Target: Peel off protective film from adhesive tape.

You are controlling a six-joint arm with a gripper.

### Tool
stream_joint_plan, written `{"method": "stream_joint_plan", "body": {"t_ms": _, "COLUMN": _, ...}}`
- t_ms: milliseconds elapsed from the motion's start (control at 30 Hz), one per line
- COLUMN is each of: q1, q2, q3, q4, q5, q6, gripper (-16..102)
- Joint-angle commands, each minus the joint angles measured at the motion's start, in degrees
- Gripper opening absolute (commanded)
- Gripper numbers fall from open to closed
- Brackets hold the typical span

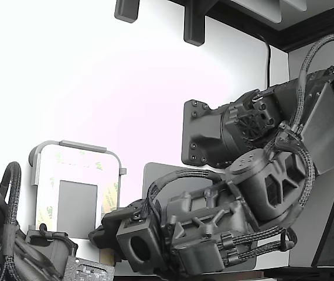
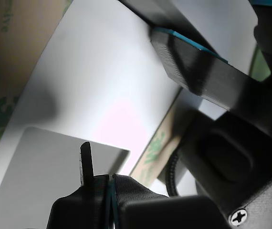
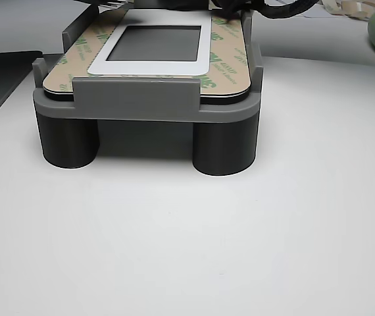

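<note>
Two arms crowd the exterior view: my arm (image 1: 255, 170), dark grey with braided cables, fills that view's right and centre, and part of a second arm (image 1: 3, 234) shows at its lower left. White table (image 3: 194, 250) carries everything. On it stands a grey fixture (image 3: 148, 105) on round dark legs, low walls at its edges. Seated in the fixture: the white rounded plate (image 3: 151, 66), lying flat, with a plain grey rectangle (image 3: 158, 43) in its middle. The adhesive tape (image 3: 75, 66) runs as a border around the plate, faced with the protective film (image 3: 227, 62), tan with green logo marks; film lies flat on the sides that I can see.

My gripper (image 2: 126, 102) hangs close above the plate near one film strip. One flat dark finger (image 2: 198, 67) with a teal edge is the second arm's; my own two dark fingers are shut together, one thin dark tip (image 2: 86, 162) standing up beside them. Whether either touches the film, I cannot tell.
</note>
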Motion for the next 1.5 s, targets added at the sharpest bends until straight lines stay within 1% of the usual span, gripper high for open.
{"method": "stream_joint_plan", "body": {"t_ms": 0, "q1": -0.44, "q2": 0.35, "q3": -1.85, "q4": -0.97, "q5": -0.26, "q6": 0.09, "gripper": -11}}
{"method": "stream_joint_plan", "body": {"t_ms": 233, "q1": -0.44, "q2": -0.26, "q3": -0.62, "q4": -4.66, "q5": -2.11, "q6": -0.88, "gripper": -11}}
{"method": "stream_joint_plan", "body": {"t_ms": 533, "q1": -0.44, "q2": -1.05, "q3": -0.09, "q4": -5.36, "q5": -4.31, "q6": -2.37, "gripper": -11}}
{"method": "stream_joint_plan", "body": {"t_ms": 1167, "q1": -0.44, "q2": -2.20, "q3": 2.02, "q4": -8.61, "q5": -4.75, "q6": -2.29, "gripper": -11}}
{"method": "stream_joint_plan", "body": {"t_ms": 1467, "q1": -0.44, "q2": -3.16, "q3": 0.62, "q4": -7.29, "q5": -5.10, "q6": -2.20, "gripper": -11}}
